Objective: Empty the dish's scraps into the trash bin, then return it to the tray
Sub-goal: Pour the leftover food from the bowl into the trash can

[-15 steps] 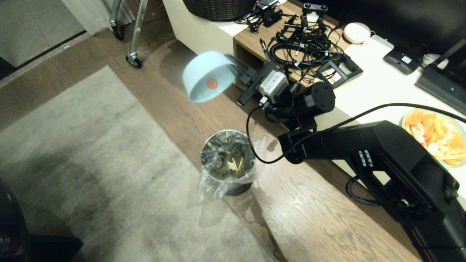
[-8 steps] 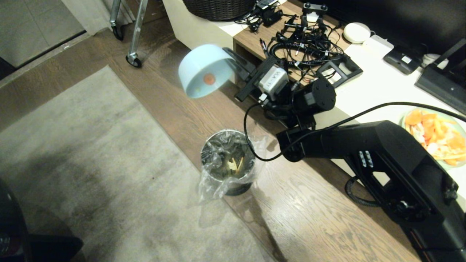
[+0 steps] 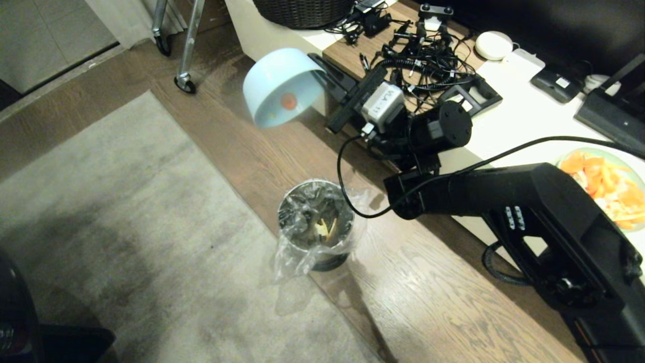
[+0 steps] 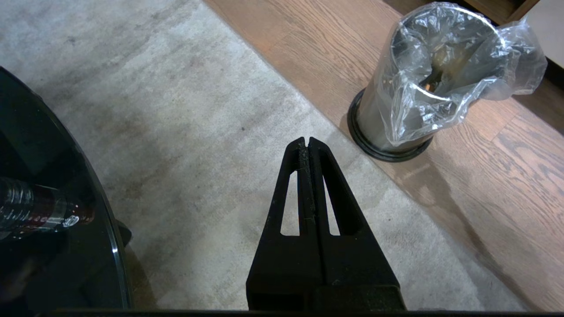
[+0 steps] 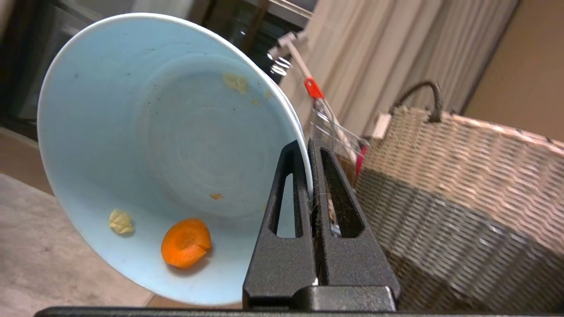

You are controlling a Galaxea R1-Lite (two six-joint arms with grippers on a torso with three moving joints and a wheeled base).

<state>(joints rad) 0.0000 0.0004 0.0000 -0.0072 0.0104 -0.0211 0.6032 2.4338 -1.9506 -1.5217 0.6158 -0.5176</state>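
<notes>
- Nearest, the left gripper [image 4: 307, 145] hangs idle over the rug [image 3: 126, 227], its fingers pressed together on nothing; it has no part in this step.
- Beside the rug, the trash bin [image 3: 316, 224] stands upright on the wooden floor [image 3: 428, 292], its clear liner folded over the rim. Some scraps [image 3: 325, 228] lie inside it.
- Further out, the right gripper [image 5: 308, 147] has its fingers clenched on the rim of the dish [image 3: 280, 86], one inside and one outside the wall. The dish is carried tilted, mouth facing sideways, well above and beyond the bin rather than over it.
- An orange slice [image 5: 186, 242] and a pale bit [image 5: 120, 221] cling to the inner wall of the dish, so the emptying appears incomplete.
- Farthest, the bench [image 3: 524, 121] carries cables [image 3: 418, 68] and a plate of orange fruit [image 3: 604, 189]. The tray is not in view.
</notes>
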